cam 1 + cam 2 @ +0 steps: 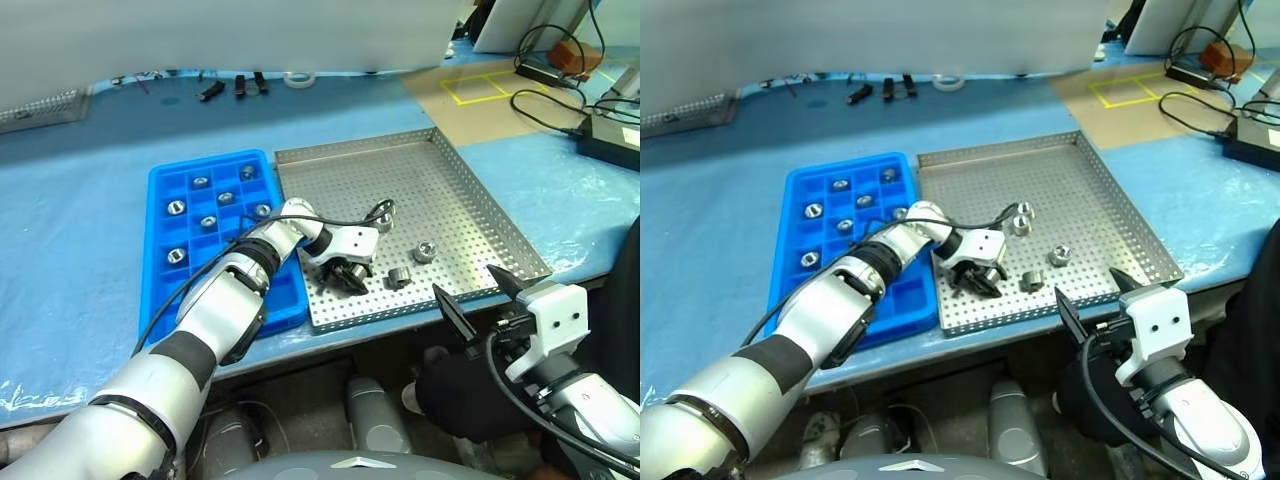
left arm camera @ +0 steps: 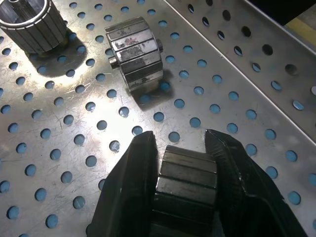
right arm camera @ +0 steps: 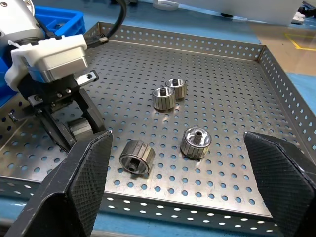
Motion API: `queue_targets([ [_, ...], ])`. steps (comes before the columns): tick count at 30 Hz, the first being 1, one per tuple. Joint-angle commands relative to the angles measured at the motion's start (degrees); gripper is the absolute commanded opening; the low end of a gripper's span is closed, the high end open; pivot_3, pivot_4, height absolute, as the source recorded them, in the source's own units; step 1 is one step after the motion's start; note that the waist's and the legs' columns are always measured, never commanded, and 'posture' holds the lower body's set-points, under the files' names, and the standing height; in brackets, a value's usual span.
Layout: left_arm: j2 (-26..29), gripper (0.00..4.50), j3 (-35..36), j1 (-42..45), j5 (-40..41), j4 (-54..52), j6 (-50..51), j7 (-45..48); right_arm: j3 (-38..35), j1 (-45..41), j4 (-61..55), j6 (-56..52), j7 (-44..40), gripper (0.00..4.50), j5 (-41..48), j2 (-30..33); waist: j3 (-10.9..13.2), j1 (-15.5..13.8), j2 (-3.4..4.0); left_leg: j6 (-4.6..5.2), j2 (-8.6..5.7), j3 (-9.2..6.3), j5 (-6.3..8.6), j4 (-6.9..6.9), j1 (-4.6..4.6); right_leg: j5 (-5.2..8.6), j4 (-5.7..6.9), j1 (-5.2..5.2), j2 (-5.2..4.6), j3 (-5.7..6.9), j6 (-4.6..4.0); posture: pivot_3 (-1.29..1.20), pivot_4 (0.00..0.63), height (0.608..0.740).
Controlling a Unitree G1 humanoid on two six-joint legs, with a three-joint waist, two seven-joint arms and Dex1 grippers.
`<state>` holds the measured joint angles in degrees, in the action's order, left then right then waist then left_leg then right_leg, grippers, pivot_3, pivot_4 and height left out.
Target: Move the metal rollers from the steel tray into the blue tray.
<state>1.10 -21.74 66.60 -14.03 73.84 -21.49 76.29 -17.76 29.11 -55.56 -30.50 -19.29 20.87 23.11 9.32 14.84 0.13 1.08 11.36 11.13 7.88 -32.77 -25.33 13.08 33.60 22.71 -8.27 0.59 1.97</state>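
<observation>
Right now you are at the pick: your left end effector (image 1: 350, 275) is down on the steel tray (image 1: 470, 195), near its front edge, and its two black fingers (image 2: 133, 182) are clenched on one of the metal rollers (image 2: 186, 185), which lies on its side between them on the perforated base. Four more rollers remain loose in the tray: one on its side just beside the grip (image 3: 136, 157), one standing a little further right (image 3: 195, 142), and a touching pair toward the middle (image 3: 168, 94). The blue tray (image 1: 160, 215) sits on the worktop with its long edge against the steel tray's left rim, and several of its compartments already hold a roller, so I would judge the job roughly half done. Your next move calls for a straight lift clear of the low rim, a swing left over the blue tray, and a release above an empty compartment; the front rows look free. Your right end effector (image 1: 478, 300) hangs released, jaws wide, in front of the worktop edge and well apart from the rollers. Be aware that the arm covers part of the blue tray's right column, so you cannot tell what those cells hold, and how deep the fingers sit on the roller is hard to make out.
</observation>
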Motion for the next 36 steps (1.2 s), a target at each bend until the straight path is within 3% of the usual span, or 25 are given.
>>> queue_targets([
  [1,0.37,1.28,1.47,0.29,0.26,-0.39,0.74,-0.97,-0.43,-1.00,0.09,1.13,-0.94,4.50,0.18,0.96,0.00,0.11,0.00,0.00,0.02,0.00,0.00,0.00,0.00,0.00,0.00,0.00,0.00,0.04,0.00,-0.68,0.150,0.740],
  [10,2.99,1.28,9.93,0.48,9.09,-7.11,2.82,5.42,-0.22,-8.51,2.45,-1.11,-5.52,4.50,4.10,6.11,0.01,-0.21,-0.01,0.03,0.03,-0.01,0.01,-0.06,-0.05,-0.01,0.01,-0.02,-0.01,0.12,-0.02,-0.57,0.150,0.740],
  [17,9.11,1.28,13.86,-5.70,16.51,-25.58,14.66,7.97,3.72,-22.99,9.25,-4.20,-12.10,4.50,9.06,12.74,0.02,-2.49,0.02,0.08,0.15,-0.08,0.02,-0.21,0.09,-0.06,0.16,-0.17,0.00,0.19,-0.10,-0.36,0.150,0.740],
  [21,15.22,1.28,15.24,-15.70,19.06,-44.78,25.33,3.73,10.85,-34.24,17.48,-3.28,-17.78,4.50,9.08,14.08,0.04,-6.13,0.07,0.21,0.41,-0.14,-0.08,-0.16,0.15,-0.08,0.21,-0.18,0.09,0.26,-0.14,-0.17,0.150,0.740],
  [27,23.60,1.28,18.34,-30.18,23.07,-69.92,40.23,-3.84,19.01,-47.21,29.82,0.24,-26.66,4.50,7.90,12.77,0.09,-15.59,0.14,-0.01,0.52,0.02,-0.26,0.09,0.11,-0.05,0.49,0.12,0.12,0.33,-0.22,0.08,0.150,0.740],
  [29,26.41,1.28,20.71,-34.92,24.82,-76.90,44.37,-6.58,21.84,-51.01,33.28,1.72,-29.80,4.50,7.34,11.82,0.10,-18.49,0.16,-0.04,0.49,0.05,-0.27,0.10,0.10,0.24,1.09,0.34,0.03,0.34,-0.70,0.15,0.150,0.740],
  [36,32.36,1.28,25.31,-46.73,29.66,-90.30,51.54,-13.28,26.75,-58.45,40.92,5.76,-36.17,4.50,5.55,8.61,0.12,-24.11,0.18,-0.54,0.49,-0.08,-0.35,0.22,0.08,0.33,1.22,0.33,0.04,0.58,-0.84,0.29,0.150,0.740],
])
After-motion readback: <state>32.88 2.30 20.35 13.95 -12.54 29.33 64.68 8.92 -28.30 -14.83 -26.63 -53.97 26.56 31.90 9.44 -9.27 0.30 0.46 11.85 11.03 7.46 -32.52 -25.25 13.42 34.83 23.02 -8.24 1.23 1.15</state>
